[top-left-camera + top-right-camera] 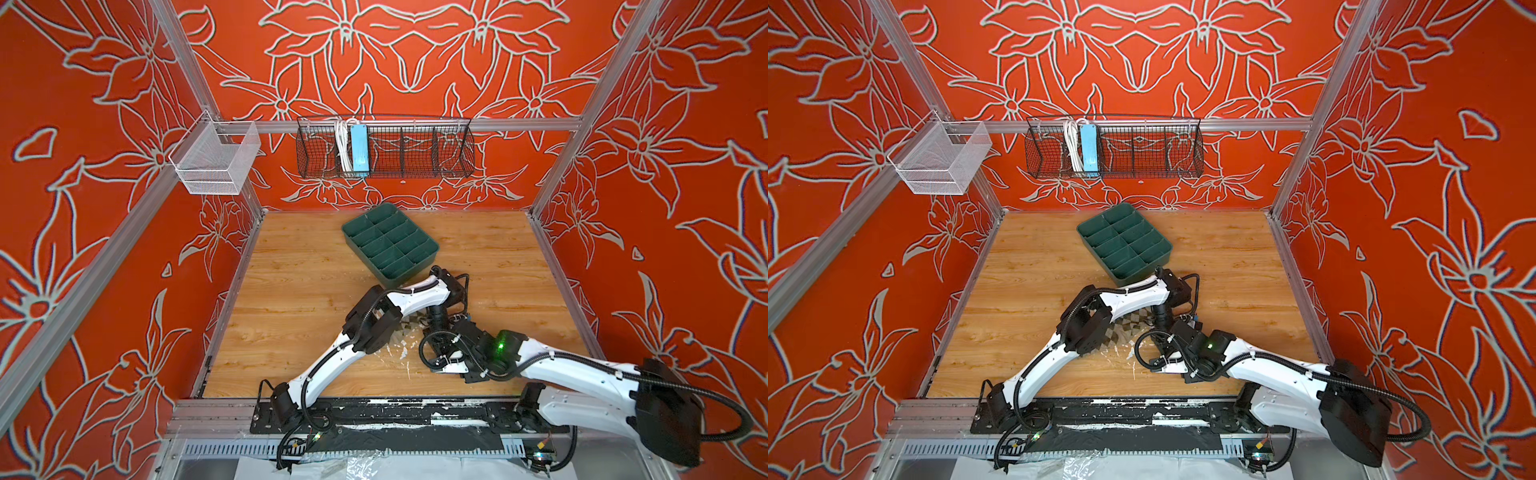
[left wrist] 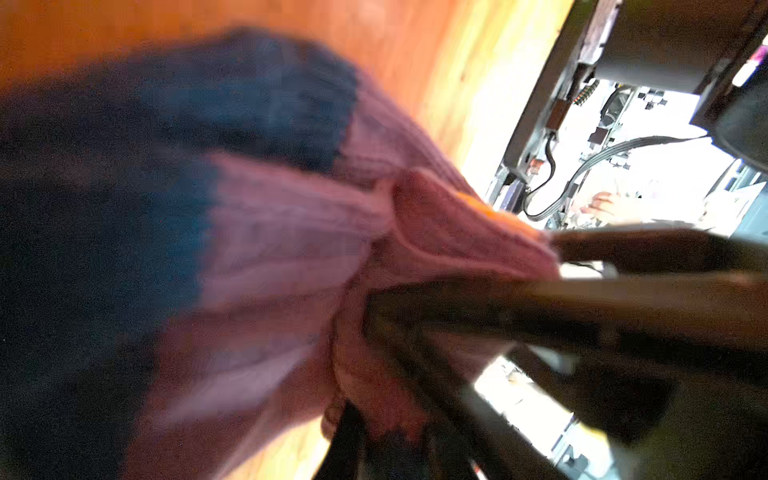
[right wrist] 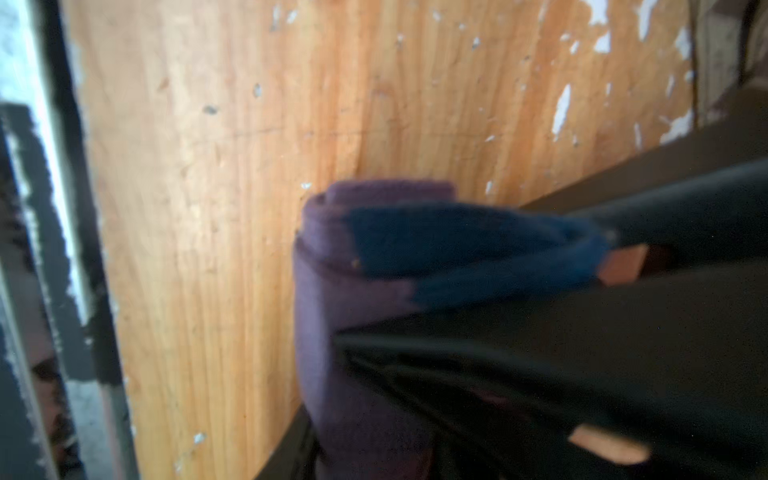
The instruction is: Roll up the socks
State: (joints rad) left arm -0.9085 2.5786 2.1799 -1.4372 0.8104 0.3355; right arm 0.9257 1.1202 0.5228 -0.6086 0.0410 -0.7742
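Ribbed purple sock (image 2: 270, 249) with a blue toe, gripped from two sides at the middle of the light wooden table (image 1: 291, 299)
The left gripper (image 2: 461, 274) pinches the sock's purple fabric beside a sliver of orange cuff; the right gripper (image 3: 457, 286) is closed around the rolled body, a blue band running between its fingers (image 3: 623, 353). In both top views the arms hide it, while the beige sock (image 1: 404, 327) with dark argyle diamonds lies on the table beneath the left forearm. A dark green plastic tray (image 1: 415, 267) with divided compartments sits farther back
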